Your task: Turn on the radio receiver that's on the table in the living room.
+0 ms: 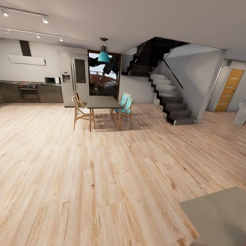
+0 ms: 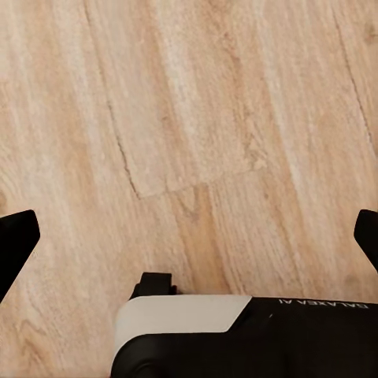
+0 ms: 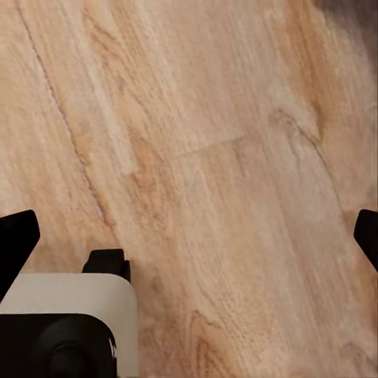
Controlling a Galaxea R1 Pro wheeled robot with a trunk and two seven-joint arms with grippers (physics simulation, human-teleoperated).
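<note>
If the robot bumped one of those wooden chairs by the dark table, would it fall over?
Probably it would slide first: the chair has four splayed legs on smooth plank floor. Its thin open frame looks light, so a high push might tip it.

open plank floor [image 1: 96, 180], low table [image 1: 223, 216] right

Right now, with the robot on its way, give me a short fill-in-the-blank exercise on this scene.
1. The pendant lamp over the dining table has a ____ shade.
2. The door beyond the staircase is ____.
3. Both wrist views look down on a ____ plank floor.
4. The left gripper is ____.

Missing: teal; orange; wood; open
</note>
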